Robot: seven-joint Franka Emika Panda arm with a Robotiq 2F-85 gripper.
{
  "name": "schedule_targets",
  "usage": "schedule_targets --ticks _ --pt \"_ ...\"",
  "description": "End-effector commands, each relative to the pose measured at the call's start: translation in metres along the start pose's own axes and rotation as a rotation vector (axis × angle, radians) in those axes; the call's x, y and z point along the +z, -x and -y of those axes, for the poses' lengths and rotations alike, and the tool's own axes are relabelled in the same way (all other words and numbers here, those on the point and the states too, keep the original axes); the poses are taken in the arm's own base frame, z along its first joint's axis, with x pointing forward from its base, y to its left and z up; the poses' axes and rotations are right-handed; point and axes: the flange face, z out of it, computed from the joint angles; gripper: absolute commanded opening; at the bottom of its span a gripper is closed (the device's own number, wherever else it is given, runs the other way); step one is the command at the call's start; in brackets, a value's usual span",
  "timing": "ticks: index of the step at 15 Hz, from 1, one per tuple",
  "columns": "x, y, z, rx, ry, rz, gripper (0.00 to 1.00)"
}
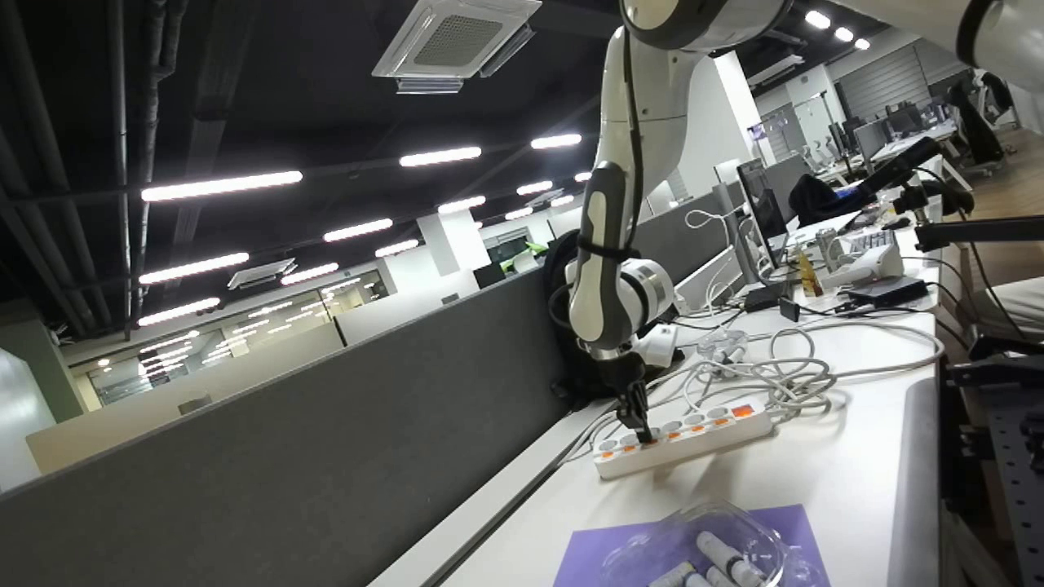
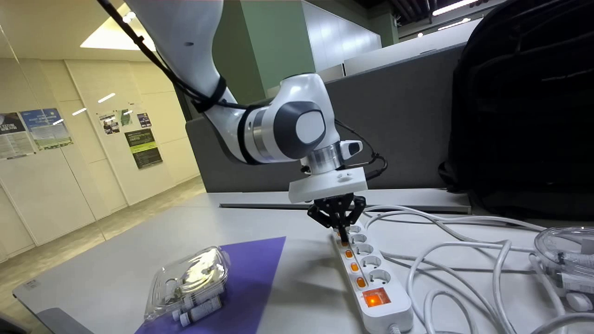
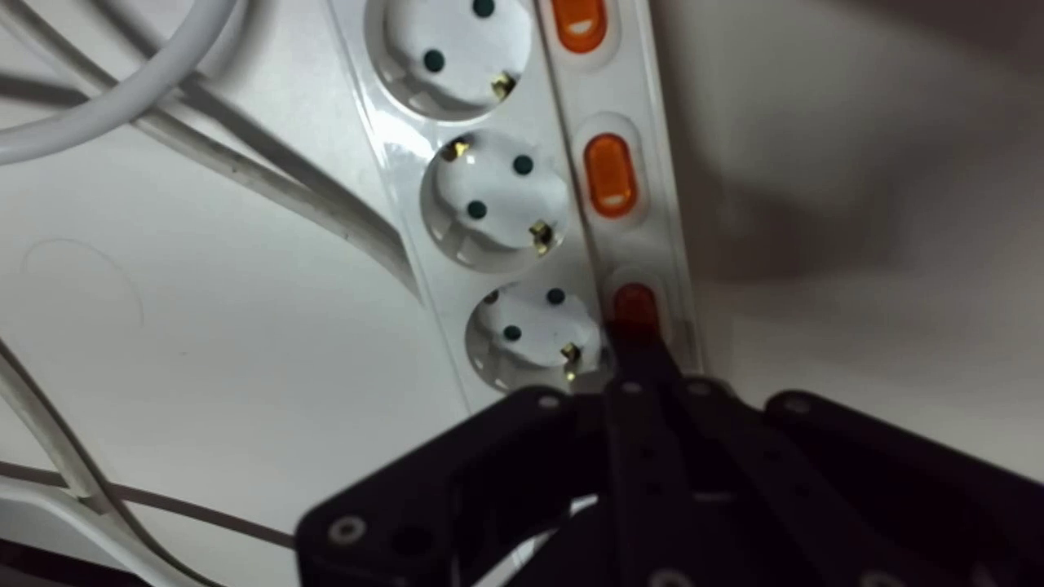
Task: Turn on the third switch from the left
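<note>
Plastic box [image 2: 190, 278], clear, at eight o'clock from my fingers [image 2: 342, 229] in an exterior view; overlies a purple sheet [image 2: 260, 264] on the worktop [image 2: 176, 227]. Same fingers, black: pressed together, tips pointing down at the orange third switch [image 3: 636, 303] from the left; in the wrist view they extend from six o'clock, covering that switch's lower part. Power strip [image 2: 364, 270], white, running from my tips toward five o'clock; main switch [image 2: 375, 297] glowing at that end. Cables [image 2: 497, 274], white, looped, at four o'clock. Backpack [image 2: 524, 106], black, at two o'clock. Container [image 2: 571, 260], clear, at three o'clock, farthest right.
</note>
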Motion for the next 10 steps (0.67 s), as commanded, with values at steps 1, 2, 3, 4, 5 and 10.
schedule_targets --ticks 1,2,3,4,5,10 --pt "0.024 -0.003 -0.006 0.006 -0.009 0.049 0.0" --pt "0.03 -0.003 -0.006 0.002 -0.015 0.063 0.0" --pt "0.033 -0.003 -0.006 0.0 -0.017 0.074 0.0" --pt "0.036 -0.003 -0.006 0.0 -0.018 0.085 0.0" --pt "0.039 -0.003 -0.005 -0.001 -0.024 0.096 0.0" --pt "0.049 -0.009 0.008 -0.047 0.034 0.15 0.0"
